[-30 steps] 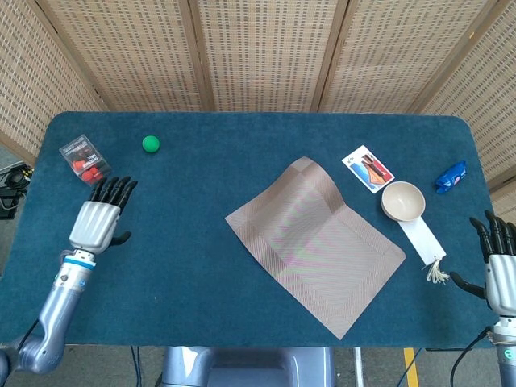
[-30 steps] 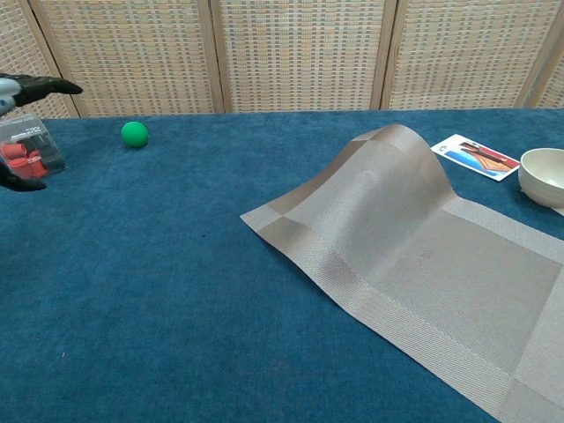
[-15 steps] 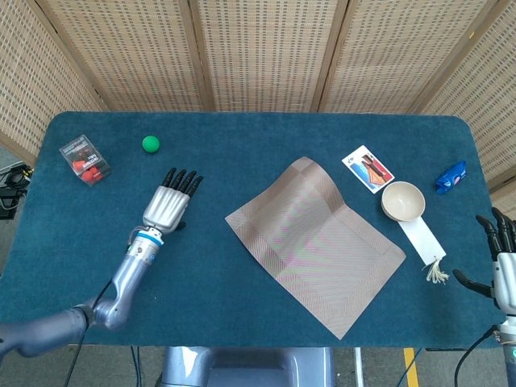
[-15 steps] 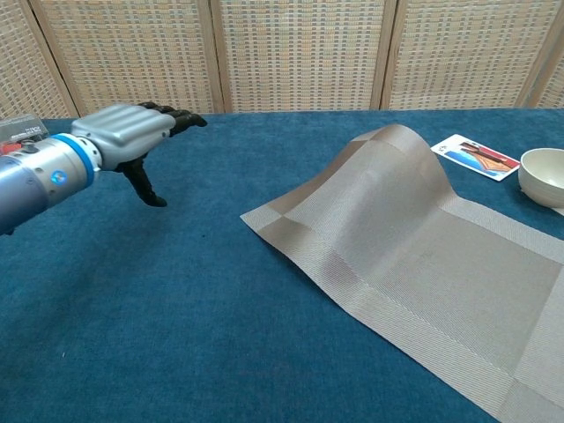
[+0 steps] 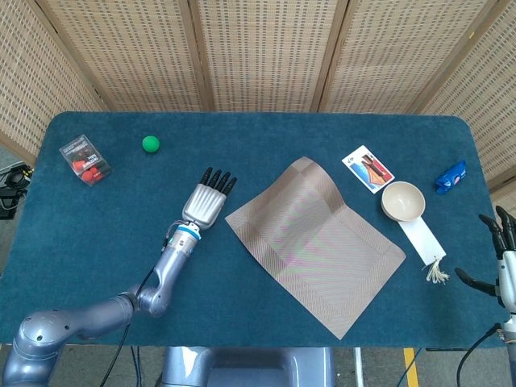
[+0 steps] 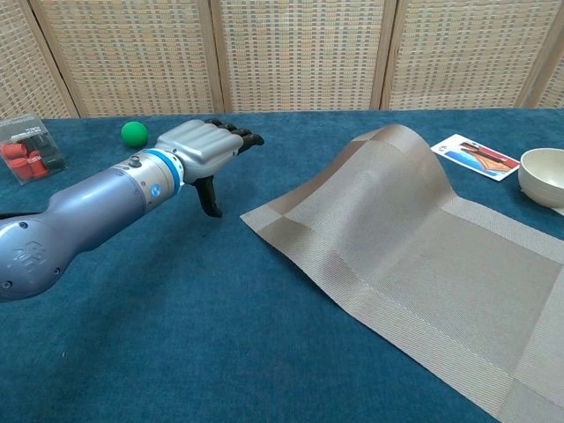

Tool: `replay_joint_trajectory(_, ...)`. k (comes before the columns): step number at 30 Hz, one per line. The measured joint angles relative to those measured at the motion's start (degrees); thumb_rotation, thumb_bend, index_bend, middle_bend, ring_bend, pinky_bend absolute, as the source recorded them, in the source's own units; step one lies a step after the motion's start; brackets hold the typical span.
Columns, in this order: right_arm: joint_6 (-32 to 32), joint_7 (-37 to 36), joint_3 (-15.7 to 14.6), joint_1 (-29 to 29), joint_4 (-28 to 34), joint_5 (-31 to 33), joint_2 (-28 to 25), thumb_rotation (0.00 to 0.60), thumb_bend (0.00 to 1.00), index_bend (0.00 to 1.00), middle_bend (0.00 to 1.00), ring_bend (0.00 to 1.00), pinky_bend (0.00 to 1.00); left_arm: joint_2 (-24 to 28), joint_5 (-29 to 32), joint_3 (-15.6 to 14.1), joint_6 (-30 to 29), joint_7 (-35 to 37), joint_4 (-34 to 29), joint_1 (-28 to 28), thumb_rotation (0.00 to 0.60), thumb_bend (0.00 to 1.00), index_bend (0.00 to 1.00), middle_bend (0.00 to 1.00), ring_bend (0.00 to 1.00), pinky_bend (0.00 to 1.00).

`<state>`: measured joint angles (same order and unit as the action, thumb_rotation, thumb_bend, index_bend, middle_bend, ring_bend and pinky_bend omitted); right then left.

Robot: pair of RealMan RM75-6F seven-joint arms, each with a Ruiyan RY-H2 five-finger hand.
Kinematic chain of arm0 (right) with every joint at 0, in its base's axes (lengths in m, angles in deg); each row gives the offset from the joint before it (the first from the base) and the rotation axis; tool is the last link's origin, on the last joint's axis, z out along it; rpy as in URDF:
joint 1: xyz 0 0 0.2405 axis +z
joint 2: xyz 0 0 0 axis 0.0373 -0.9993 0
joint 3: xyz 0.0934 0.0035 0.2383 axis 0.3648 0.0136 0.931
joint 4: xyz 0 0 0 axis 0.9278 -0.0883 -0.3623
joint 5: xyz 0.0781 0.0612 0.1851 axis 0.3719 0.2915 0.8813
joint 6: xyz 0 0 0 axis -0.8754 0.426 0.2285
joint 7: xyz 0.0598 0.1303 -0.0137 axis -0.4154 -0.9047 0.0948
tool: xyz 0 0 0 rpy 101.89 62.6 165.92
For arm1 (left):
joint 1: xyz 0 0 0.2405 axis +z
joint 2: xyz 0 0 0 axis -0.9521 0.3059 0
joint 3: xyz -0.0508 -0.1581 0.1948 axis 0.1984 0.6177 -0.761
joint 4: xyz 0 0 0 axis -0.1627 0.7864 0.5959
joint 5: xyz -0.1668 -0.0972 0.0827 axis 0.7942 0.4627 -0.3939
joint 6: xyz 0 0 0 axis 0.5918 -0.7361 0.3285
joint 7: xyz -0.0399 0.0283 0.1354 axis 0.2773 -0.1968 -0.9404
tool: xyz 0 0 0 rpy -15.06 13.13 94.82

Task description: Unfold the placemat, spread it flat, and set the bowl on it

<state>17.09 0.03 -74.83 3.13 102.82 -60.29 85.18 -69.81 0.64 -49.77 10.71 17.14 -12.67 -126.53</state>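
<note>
A big table with a dark blue cloth top (image 5: 242, 137) carried everything. A tan woven placemat (image 5: 314, 242) lay unfolded near the middle of the table, turned like a diamond. Most of it was flat, but its far corner (image 6: 392, 141) stood up in a hump. Its near corner almost reached the front edge of the table.

The left hand (image 5: 207, 201) was silver with black fingers (image 6: 242, 138). It hung just beside the left corner of the placemat and did not touch it. Its fingers were straight and side by side, the thumb pointed down, and it held nothing.

The right hand (image 5: 501, 258) was at the right edge of the table, near the front corner. Its fingers were spread apart and it held nothing.

A small cream round bowl (image 5: 402, 201) sat on the cloth just past the right side of the placemat, not on it. In the head view nothing showed inside the bowl. It touched the far end of a white paper tag with a tassel (image 5: 422, 242).

A picture card (image 5: 368, 168) lay just behind the bowl. A blue wrapped thing (image 5: 451, 176) lay at the right edge. A green ball (image 5: 151, 143) sat near the far left corner. Beside it, near the left edge, was a clear plastic box (image 5: 85, 159) with red things inside.
</note>
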Motion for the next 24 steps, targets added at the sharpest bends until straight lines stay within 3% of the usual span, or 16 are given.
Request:
replay_joint_trajectory(18,0.50,-2.48,0.77,-0.50,-0.04,-0.41,-0.22,0.600,0.13,0.17,0.00,0.00,0.00,-6.00,0.90,-1.10,1.78,-1.54,8.22,-4.02,0.600,0.08,0.00,0.00,0.00,0.00)
replay_joint_trajectory(22,0.57,-2.82,0.82,-0.54,-0.12,-0.62,-0.15,0.600,0.13,0.17,0.00,0.00,0.00,-7.07,0.81,-1.21,2.16,-1.37,9.83,-4.61,0.600,0.11,0.00,0.00,0.00,0.00)
replay_joint_trajectory(24,0.43,-3.05,0.79,-0.53,-0.11,-0.64,-0.15,0.600,0.13,0.17,0.00,0.00,0.00,-7.67,0.63,-1.27,2.24,-1.27,10.73,-4.98,0.600,0.17,0.00,0.00,0.00,0.00)
